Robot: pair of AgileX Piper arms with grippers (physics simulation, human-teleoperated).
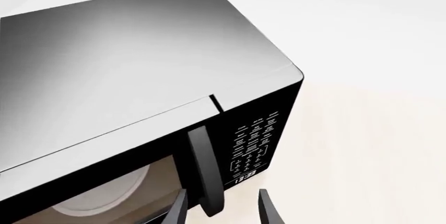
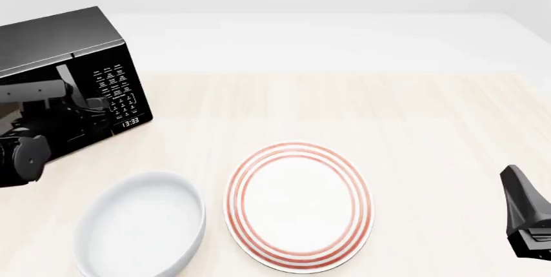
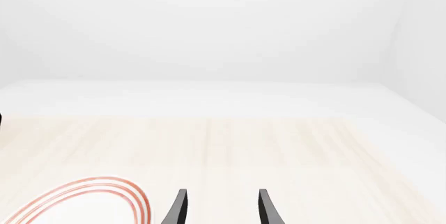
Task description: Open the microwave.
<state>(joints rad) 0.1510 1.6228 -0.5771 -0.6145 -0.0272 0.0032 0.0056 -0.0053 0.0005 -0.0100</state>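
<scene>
The microwave (image 2: pixel 95 44) is a glossy black box at the far left of the table. In the left wrist view its grey top (image 1: pixel 118 51), windowed door, keypad panel (image 1: pixel 254 140) and clock display (image 1: pixel 245 176) show, with a pale turntable (image 1: pixel 97 198) behind the glass. My left gripper (image 1: pixel 221 211) is open, and its two fingers stand on either side of the lower end of the vertical door handle (image 1: pixel 202 161). A thin dark gap shows at the door's top corner beside the panel. My right gripper (image 3: pixel 221 208) is open over bare table at the near right and holds nothing.
A white plate with red rings (image 2: pixel 299 206) lies at the front centre of the table. To its left stands a white bowl (image 2: pixel 142 222). The left arm (image 2: pixel 26 148) crosses in front of the microwave door. The plate's rim (image 3: pixel 104 192) shows in the right wrist view.
</scene>
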